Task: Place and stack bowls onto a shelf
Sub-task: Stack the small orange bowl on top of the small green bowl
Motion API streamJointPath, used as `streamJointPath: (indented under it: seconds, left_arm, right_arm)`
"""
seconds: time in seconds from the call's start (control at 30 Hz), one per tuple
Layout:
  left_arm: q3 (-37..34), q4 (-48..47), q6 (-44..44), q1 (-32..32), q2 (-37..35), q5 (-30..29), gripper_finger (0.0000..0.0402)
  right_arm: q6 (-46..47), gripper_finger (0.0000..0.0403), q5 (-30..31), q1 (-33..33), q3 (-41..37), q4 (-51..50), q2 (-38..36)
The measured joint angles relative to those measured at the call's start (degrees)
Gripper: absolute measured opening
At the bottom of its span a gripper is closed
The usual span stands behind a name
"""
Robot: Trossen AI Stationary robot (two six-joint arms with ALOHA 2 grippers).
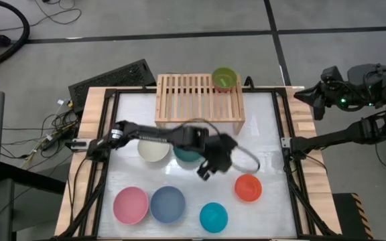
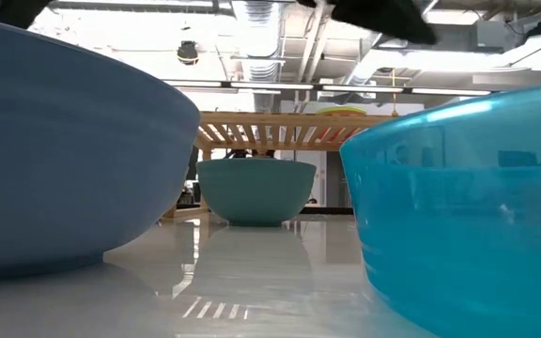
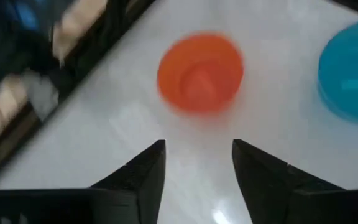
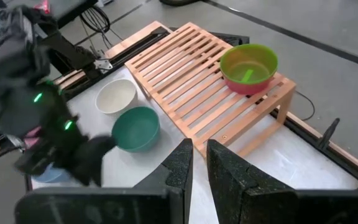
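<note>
The light-wood shelf (image 1: pixel 196 100) (image 4: pixel 197 81) stands at the table's far edge. On its right end a lime green bowl (image 1: pixel 224 78) (image 4: pixel 248 62) sits nested in a magenta bowl (image 4: pixel 247 86). Cream (image 1: pixel 153 148) and dark green (image 1: pixel 186 154) bowls stand in front of the shelf. Pink (image 1: pixel 131 204), slate blue (image 1: pixel 167 203), teal (image 1: pixel 214 216) and red-orange (image 1: pixel 247 187) bowls stand near the table's near edge. My left gripper (image 1: pixel 210 169) (image 3: pixel 197 149) hangs open above the table, short of the red-orange bowl (image 3: pixel 199 71). My right gripper (image 4: pixel 199 149) is slightly open, parked off the table's far right corner.
In the low view the slate blue bowl (image 2: pixel 64 150) and the teal bowl (image 2: pixel 458 207) fill the foreground, with the dark green bowl (image 2: pixel 256 188) and the shelf (image 2: pixel 289 127) behind. A black frame (image 1: pixel 283 144) rims the table. A keyboard (image 1: pixel 112 79) lies beyond the far left corner.
</note>
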Motion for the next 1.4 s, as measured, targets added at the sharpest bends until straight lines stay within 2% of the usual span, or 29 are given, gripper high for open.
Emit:
streamJointPath:
  seconds: [0.1,0.4,0.5,0.73,0.8,1.0,1.4]
  left_arm:
    - [-3.6,7.4,1.6,-1.7,0.0,0.0,0.0181]
    - [-13.7,22.4,5.1,-3.2,-0.1,8.1,0.0183]
    - [-16.3,26.9,7.0,-3.7,-0.1,8.4,0.0183]
    - [-18.2,39.1,7.2,-3.9,1.4,8.4,0.0183]
    - [-18.3,40.0,6.1,-4.0,2.8,9.2,0.0183]
    - [-12.7,37.7,6.6,-4.9,8.1,9.4,0.0183]
    - [4.2,24.8,7.6,-4.6,20.4,10.8,0.0183]
  right_arm:
    - [0.3,0.0076,0.0,0.0,0.0,0.0,0.0]
    - [0.7,0.0076,0.0,0.0,0.0,0.0,0.0]
    - [2.3,0.0076,0.0,0.0,0.0,0.0,0.1]
    - [6.3,0.0076,0.0,0.0,0.0,0.0,0.1]
    - [6.4,0.0076,0.0,0.0,0.0,0.0,0.1]
    - [6.4,0.0076,0.0,0.0,0.0,0.0,0.2]
    - [6.0,0.0076,0.0,0.0,0.0,0.0,0.0]
